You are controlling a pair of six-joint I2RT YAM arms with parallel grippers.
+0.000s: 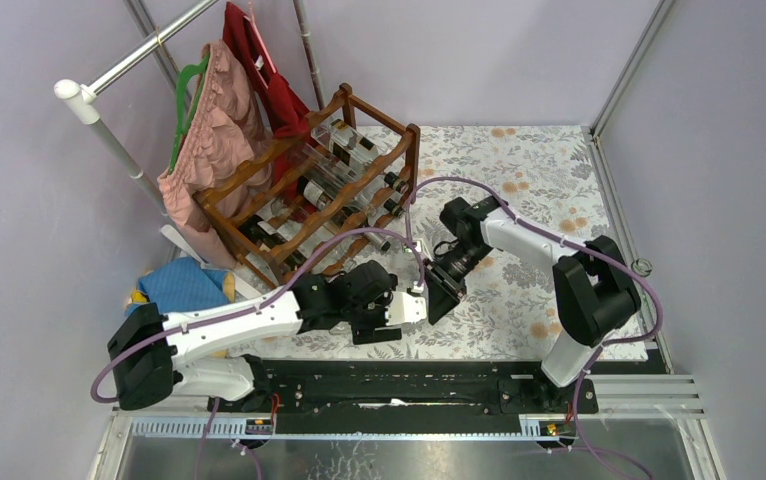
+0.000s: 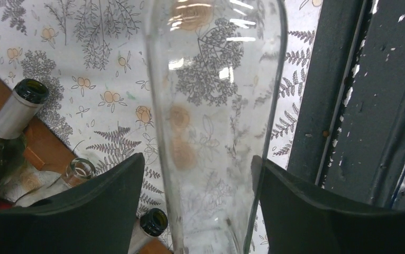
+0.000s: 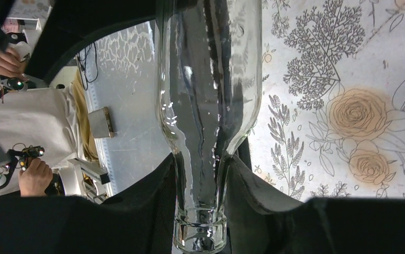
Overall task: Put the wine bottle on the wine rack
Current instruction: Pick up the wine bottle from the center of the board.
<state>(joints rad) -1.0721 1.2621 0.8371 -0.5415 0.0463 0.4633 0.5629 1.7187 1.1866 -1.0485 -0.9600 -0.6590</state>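
Note:
A clear glass wine bottle [image 3: 211, 79] hangs over the floral tablecloth between my two grippers. My right gripper [image 3: 201, 159] is shut on the bottle's neck, just above its lip. My left gripper [image 2: 198, 161] is open around the wide body of the bottle [image 2: 216, 106], with a clear gap at its left finger [image 2: 84, 211]. In the top view the two grippers meet near the table's middle, left gripper [image 1: 376, 315] and right gripper [image 1: 439, 272]. The dark reddish-brown wine rack [image 1: 309, 190] stands at the back left and holds several bottles.
A foil-capped dark bottle [image 2: 18, 108] and other necks stick out of the rack rail [image 2: 42, 143] near my left fingers. Pink [image 1: 209, 130] and red [image 1: 269, 80] garments hang behind the rack. A blue cloth [image 1: 184, 285] lies at the left. The arms' black base rail [image 1: 409, 385] runs along the front.

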